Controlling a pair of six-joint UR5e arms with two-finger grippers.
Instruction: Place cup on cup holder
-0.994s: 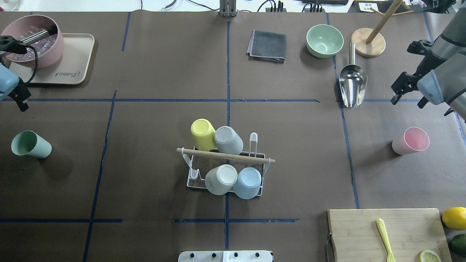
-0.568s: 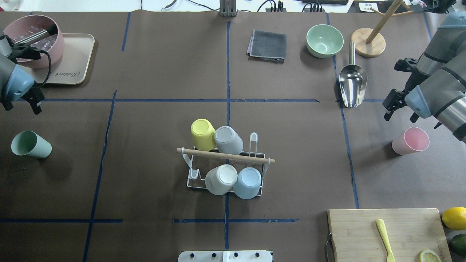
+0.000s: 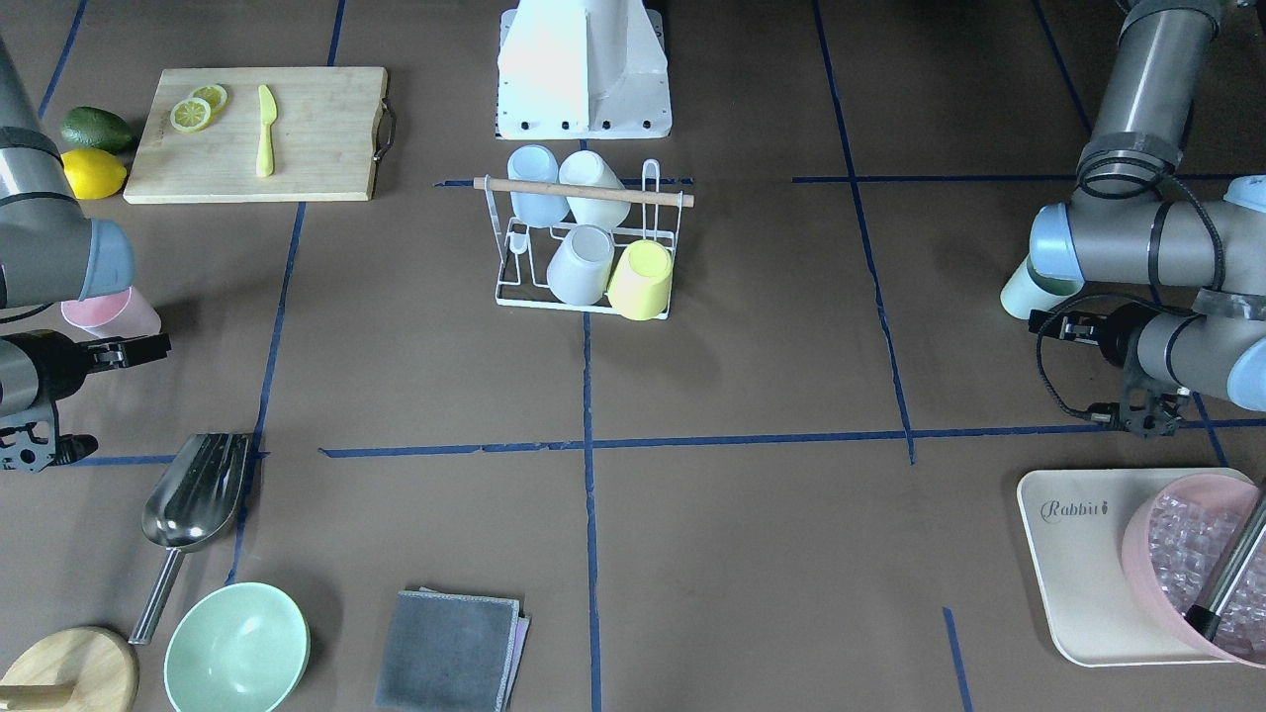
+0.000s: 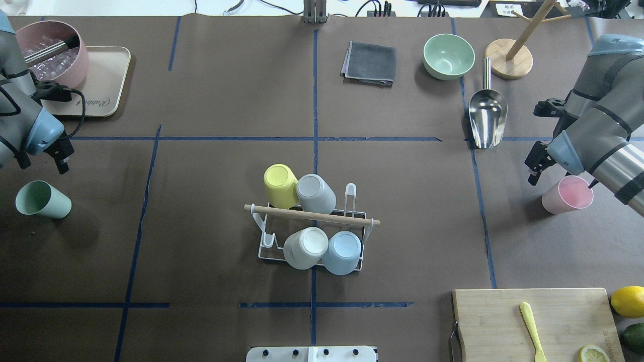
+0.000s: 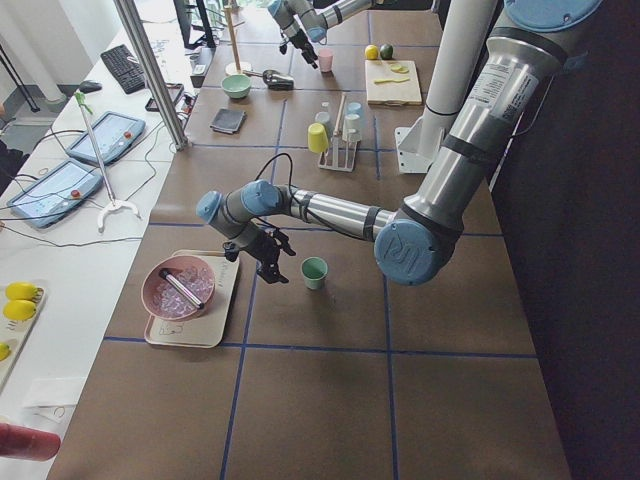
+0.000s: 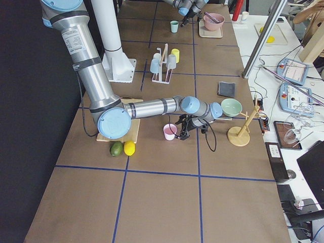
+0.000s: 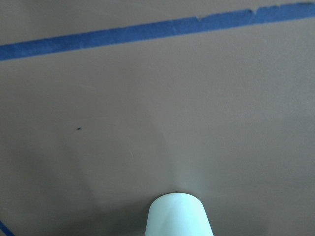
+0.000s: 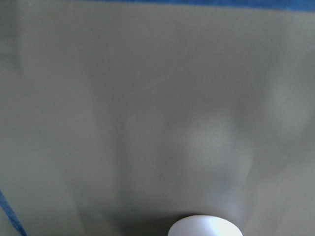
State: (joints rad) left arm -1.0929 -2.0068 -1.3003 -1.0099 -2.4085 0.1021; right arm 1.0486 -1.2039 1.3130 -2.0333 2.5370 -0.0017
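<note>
Presently the green cup (image 4: 43,199) stands near the left fingers (image 4: 63,162).

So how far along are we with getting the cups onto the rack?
Done: yellow cup, grey cup, off-white cup and blue cup sit inverted on the cup holder; two prongs look free. In hand: nothing; the left gripper hovers by the green cup, the right gripper by the pink cup. Left: rack those two.

Six cups (image 4: 43,199) (image 4: 567,194) (image 4: 280,185) (image 4: 315,193) (image 4: 305,247) (image 4: 342,252), two bowls (image 4: 449,56) (image 4: 50,63), one cup holder (image 4: 312,215)
</note>
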